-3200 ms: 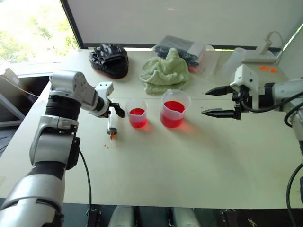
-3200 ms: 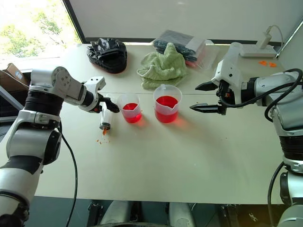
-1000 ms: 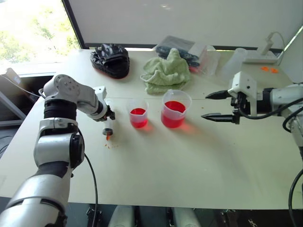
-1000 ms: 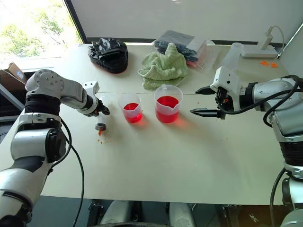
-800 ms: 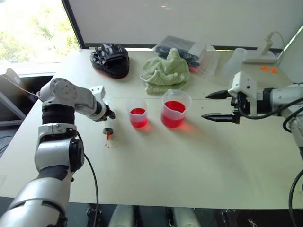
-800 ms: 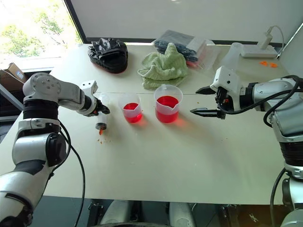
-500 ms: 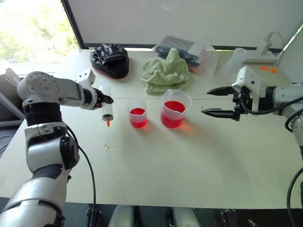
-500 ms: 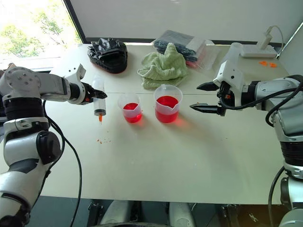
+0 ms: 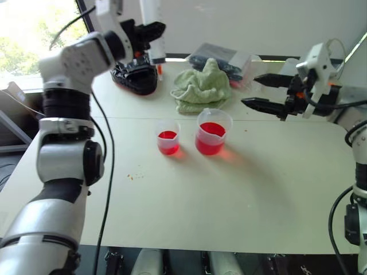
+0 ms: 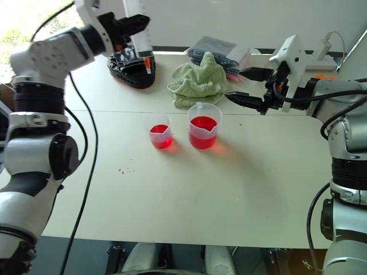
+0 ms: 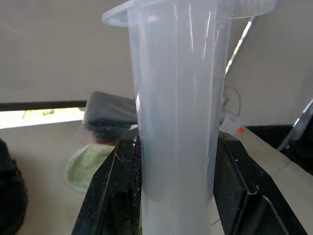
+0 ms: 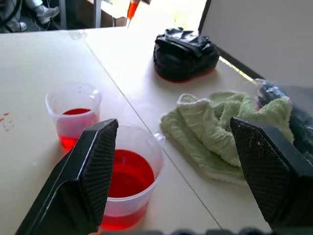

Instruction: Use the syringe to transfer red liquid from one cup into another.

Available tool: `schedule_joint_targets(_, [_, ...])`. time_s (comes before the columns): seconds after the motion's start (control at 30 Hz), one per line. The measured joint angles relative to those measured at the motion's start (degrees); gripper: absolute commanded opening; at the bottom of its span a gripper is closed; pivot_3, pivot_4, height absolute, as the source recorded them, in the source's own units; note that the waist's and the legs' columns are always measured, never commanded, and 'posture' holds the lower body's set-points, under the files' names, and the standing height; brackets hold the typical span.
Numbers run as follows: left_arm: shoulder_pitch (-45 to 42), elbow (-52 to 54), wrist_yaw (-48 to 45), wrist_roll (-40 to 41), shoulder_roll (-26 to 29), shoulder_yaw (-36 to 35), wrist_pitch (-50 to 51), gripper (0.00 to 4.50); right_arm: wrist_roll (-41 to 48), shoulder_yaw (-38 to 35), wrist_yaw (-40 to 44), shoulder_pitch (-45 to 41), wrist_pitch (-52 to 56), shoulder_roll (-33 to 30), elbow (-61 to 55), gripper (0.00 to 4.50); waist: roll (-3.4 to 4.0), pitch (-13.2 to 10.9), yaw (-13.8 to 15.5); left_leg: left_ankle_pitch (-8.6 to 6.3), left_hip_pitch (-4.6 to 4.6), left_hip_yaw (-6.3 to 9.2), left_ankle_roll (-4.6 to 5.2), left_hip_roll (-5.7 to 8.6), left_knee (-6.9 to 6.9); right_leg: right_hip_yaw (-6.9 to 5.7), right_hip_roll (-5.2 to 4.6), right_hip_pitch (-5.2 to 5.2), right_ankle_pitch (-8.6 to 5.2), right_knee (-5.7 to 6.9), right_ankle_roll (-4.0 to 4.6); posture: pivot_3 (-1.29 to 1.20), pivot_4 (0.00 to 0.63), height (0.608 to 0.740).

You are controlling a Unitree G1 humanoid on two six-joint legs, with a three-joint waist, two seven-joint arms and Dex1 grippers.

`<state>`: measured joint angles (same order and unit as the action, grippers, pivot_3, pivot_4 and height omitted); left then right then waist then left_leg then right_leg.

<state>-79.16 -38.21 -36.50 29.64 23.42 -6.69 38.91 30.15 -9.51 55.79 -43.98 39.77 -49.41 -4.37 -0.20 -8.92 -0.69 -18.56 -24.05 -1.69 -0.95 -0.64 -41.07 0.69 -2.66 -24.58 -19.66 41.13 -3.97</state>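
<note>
Two grippers: left gripper (image 10: pixel 133 23) clamps syringe (image 9: pixel 152 31) barrel; right gripper (image 9: pixel 259 91) spread, empty.
Syringe handling: light, stiff, slippery; barrel hold suits.

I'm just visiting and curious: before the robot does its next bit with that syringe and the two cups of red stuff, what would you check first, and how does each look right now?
1. Clear plastic syringe with red-stained tip gripped: ok, the left hand is shut on its barrel, tip down.
2. Syringe over a cup: not ok, it hangs high above the black bag, away from both cups.
3. Larger clear flared-rim cup upright with red liquid: ok.
4. Smaller clear cup upright beside it, not touching: ok.
5. Right hand clear: ok, open and empty near the green towel.
6. Liquid already in syringe: none in the barrel.
</note>
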Motion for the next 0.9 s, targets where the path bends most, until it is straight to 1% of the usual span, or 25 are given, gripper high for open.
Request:
schedule_joint_targets(0.1, [1.68, 0.2, -11.83, -0.58, -4.72, 3.28, -6.83, 1.37, 1.39, -1.46, -3.04, -0.27, 2.64, 0.92, 0.0, 3.8, 0.0, 0.0, -0.12, 0.0, -0.02, -0.01, 0.01, -0.01, 0.04, 0.0, 0.01, -0.03, 0.0, -0.01, 0.0, 0.0, 0.15, 0.711])
schedule_joint_targets(0.17, [2.52, 0.05, -18.52, 0.11, -7.51, 3.73, -8.54, 1.37, 2.07, -2.12, -5.05, -0.44, 3.87, 1.26, -0.02, 3.8, 0.0, 0.0, -0.26, 0.0, -0.04, -0.02, 0.01, -0.04, 0.04, 0.01, 0.04, -0.07, 0.0, 0.0, 0.0, 0.0, 0.15, 0.711])
schedule_joint_targets(0.23, [2.5, -0.58, -22.39, 0.7, -9.6, 3.69, -10.52, 1.37, 2.18, -2.77, -6.55, -0.38, 4.18, 1.3, -0.36, 3.8, 0.01, 0.0, -0.31, 0.0, -0.08, -0.02, 0.01, -0.06, 0.04, 0.02, 0.06, -0.1, 0.0, 0.0, 0.0, 0.0, 0.15, 0.711])
schedule_joint_targets(0.43, [1.95, -5.95, -28.01, 0.33, -13.26, 3.32, -16.95, 1.37, 5.16, -5.68, -10.88, 1.92, 8.14, 1.39, -6.12, 3.8, 0.0, 0.0, -0.09, -0.02, -0.11, -0.02, 0.04, -0.06, 0.01, 0.03, 0.06, -0.1, 0.0, 0.0, 0.0, 0.0, 0.15, 0.711])
schedule_joint_targets(0.53, [2.34, -6.97, -30.62, -0.86, -14.43, 3.45, -20.15, 1.37, 7.3, -7.92, -14.61, 1.9, 11.37, 1.9, -8.02, 3.8, 0.0, 0.0, -0.04, -0.02, -0.11, -0.02, 0.05, -0.06, 0.01, 0.03, 0.06, -0.1, 0.0, 0.0, 0.0, 0.0, 0.15, 0.711])
schedule_joint_targets(0.67, [4.56, -9.08, -33.9, -3.0, -15.46, 3.93, -24.25, 1.37, 8.98, -9.44, -18.87, 1.72, 14.09, 2.88, -8.52, 3.8, 0.0, 0.0, -0.04, -0.02, -0.11, -0.02, 0.05, -0.06, 0.0, 0.03, 0.06, -0.1, 0.0, 0.0, 0.0, 0.0, 0.15, 0.711])
schedule_joint_targets(0.9, [10.69, -9.45, -36.53, -7.17, -17.45, 6.78, -30.7, 1.37, 10.83, -9.68, -21.23, -0.01, 14.55, 3.35, -9.06, 3.8, 0.0, 0.0, -0.05, -0.02, -0.13, -0.01, 0.05, -0.07, 0.0, 0.03, 0.06, -0.1, 0.0, -0.01, 0.0, 0.0, 0.15, 0.711])
